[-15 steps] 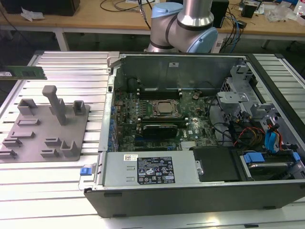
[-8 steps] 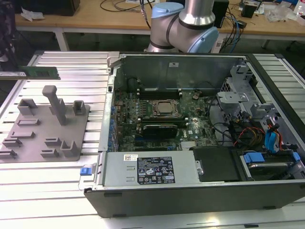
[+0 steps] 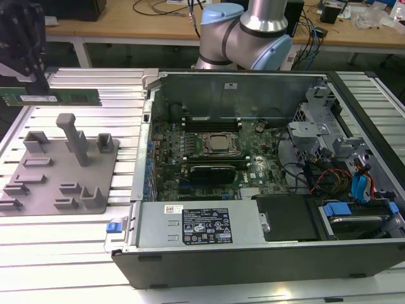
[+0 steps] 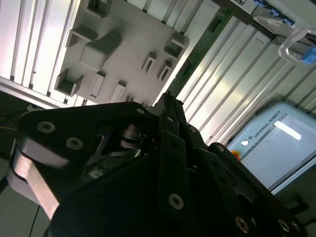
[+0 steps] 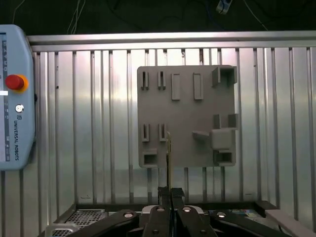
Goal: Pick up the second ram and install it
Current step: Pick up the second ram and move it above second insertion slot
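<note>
At the exterior view's left, the gripper [image 3: 39, 84] pinches the second ram [image 3: 63, 97], its tips pressed onto the green stick near its middle. The stick lies level and lengthwise across that view, above the ribbed metal table [image 3: 63, 259]. It is just beyond the grey plate [image 3: 63, 174] with its raised blocks, and well apart from the computer.

In the first wrist view the gripper [image 5: 170, 195] is closed on the second ram [image 5: 169, 153], seen edge-on as a thin line reaching over the edge of the grey plate [image 5: 187, 98]. A control pendant [image 5: 15, 123] with a red button [image 5: 15, 82] lies on the table off to one side. In the second wrist view the second ram [image 4: 195, 54] runs out as a green strip from the black gripper [image 4: 170, 103], alongside the plate.

Further toward the exterior view's right, the open computer case [image 3: 253, 266] lies on its side. Inside it is the motherboard [image 3: 266, 161], with the processor socket [image 3: 221, 144] near the middle and a black card [image 3: 218, 171] just in front of the socket. The arm [image 3: 247, 28], pale blue and grey, rises behind the case. At the far right sits a drive cage [image 3: 354, 218] with blue tabs, and red and blue cables run just above it
</note>
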Action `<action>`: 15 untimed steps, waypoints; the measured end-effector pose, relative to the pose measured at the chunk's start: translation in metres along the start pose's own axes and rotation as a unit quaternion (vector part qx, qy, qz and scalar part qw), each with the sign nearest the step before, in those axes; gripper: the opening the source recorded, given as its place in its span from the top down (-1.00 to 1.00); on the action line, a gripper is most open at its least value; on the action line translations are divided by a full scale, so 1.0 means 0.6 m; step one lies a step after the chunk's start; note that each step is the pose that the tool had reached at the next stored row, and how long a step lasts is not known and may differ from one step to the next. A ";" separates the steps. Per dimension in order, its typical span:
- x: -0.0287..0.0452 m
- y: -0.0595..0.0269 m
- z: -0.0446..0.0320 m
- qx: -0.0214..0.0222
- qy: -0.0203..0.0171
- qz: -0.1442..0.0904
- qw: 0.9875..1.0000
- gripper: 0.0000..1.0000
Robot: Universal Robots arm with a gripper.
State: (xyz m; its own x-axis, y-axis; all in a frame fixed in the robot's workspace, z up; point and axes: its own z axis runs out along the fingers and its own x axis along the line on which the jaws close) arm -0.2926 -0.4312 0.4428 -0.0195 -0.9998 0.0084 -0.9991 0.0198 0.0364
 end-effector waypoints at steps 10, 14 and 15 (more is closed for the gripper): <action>-0.001 -0.079 -0.003 -0.001 0.000 0.000 1.000 0.81; -0.002 -0.134 -0.003 -0.002 0.000 0.000 1.000 0.81; -0.003 -0.146 -0.003 -0.002 0.000 0.000 1.000 0.81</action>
State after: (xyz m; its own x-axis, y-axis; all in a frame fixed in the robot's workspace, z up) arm -0.2048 -0.4314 0.4414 -0.0197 -0.9998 0.0084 -0.9989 0.0200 0.0414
